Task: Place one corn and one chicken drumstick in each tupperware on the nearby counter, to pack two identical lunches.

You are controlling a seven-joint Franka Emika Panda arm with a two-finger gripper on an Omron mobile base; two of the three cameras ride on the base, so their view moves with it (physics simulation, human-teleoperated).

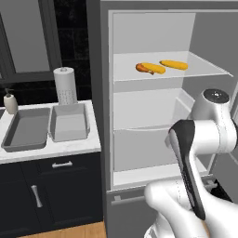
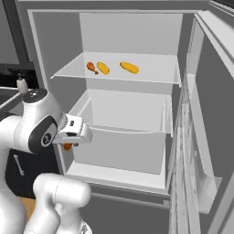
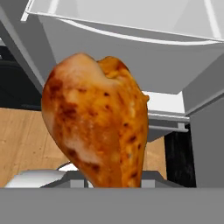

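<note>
Chicken drumstick (image 3: 98, 122) close to the hand camera, fingers closed narrowly on it, held in front of the open fridge (image 1: 153, 121). Two corn cobs (image 1: 174, 64) and second drumstick (image 2: 92, 67) on upper shelf. Both tupperware (image 1: 69, 122) on tabletop (image 1: 56, 148).

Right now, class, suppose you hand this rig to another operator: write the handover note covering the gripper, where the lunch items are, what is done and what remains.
Gripper: shut on a chicken drumstick, held outside the open fridge at drawer level.
Fridge shelf: second drumstick and two corn cobs.
Counter: both tupperware containers, the longer and the deeper, side by side and empty.
Done: one drumstick picked.
Left: place it in a container, then bring the other drumstick and both cobs, one of each per container.
</note>
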